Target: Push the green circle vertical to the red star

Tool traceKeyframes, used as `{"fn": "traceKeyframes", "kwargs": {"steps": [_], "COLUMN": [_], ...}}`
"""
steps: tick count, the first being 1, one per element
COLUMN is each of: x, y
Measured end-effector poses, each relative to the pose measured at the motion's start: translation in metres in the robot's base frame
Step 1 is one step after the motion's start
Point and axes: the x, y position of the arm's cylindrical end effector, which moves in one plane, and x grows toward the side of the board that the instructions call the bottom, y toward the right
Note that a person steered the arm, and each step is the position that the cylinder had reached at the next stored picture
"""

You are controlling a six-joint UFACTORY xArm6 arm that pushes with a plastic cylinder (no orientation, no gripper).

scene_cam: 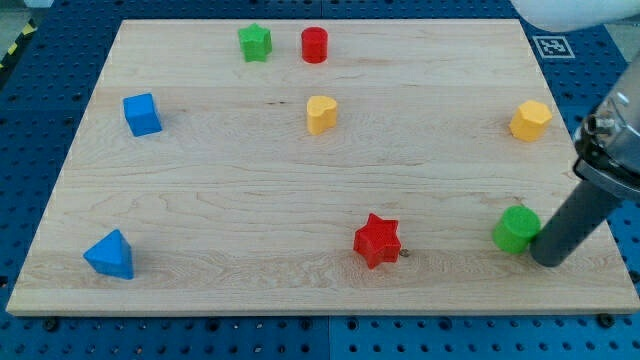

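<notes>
The green circle (516,229) lies near the board's lower right. The red star (377,240) lies to its left, toward the bottom middle, at about the same height in the view. My tip (548,260) rests on the board just right of and slightly below the green circle, touching or almost touching its right side. The dark rod slants up to the view's right edge.
A green star (255,42) and a red cylinder (314,45) sit at the top. A yellow heart (321,114) is in the middle, a yellow hexagon (530,120) at the right, a blue cube (141,114) and a blue triangle (109,255) at the left. The wooden board (200,200) lies on a blue perforated table.
</notes>
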Motion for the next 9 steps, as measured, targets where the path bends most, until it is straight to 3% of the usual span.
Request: {"fn": "traceKeyframes", "kwargs": {"steps": [6, 9], "x": [-0.086, -0.154], "y": [-0.103, -0.106]}}
